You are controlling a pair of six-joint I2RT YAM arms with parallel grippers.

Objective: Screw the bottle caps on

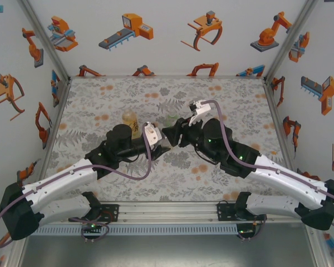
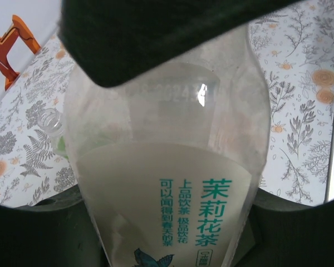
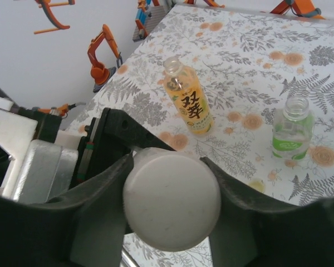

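My left gripper (image 2: 173,225) is shut on the clear bottle (image 2: 172,167), gripping its white label with green writing, and holds it tilted toward the right arm. My right gripper (image 3: 172,192) is closing on a white bottle cap (image 3: 171,207), with a finger at each side. The two grippers meet over the table's middle (image 1: 165,137), and the cap sits at the clear bottle's top end; the neck itself is hidden. The amber-yellow bottle (image 3: 188,103) and the squat green bottle (image 3: 292,130) stand upright with open necks behind them.
The amber bottle (image 1: 130,119) stands just beyond the left arm's wrist, the green bottle (image 1: 169,119) just beyond the meeting grippers. The right gripper's black body (image 2: 156,39) hangs over the clear bottle's top. Patterned table (image 1: 234,94) extends to walls at back and sides.
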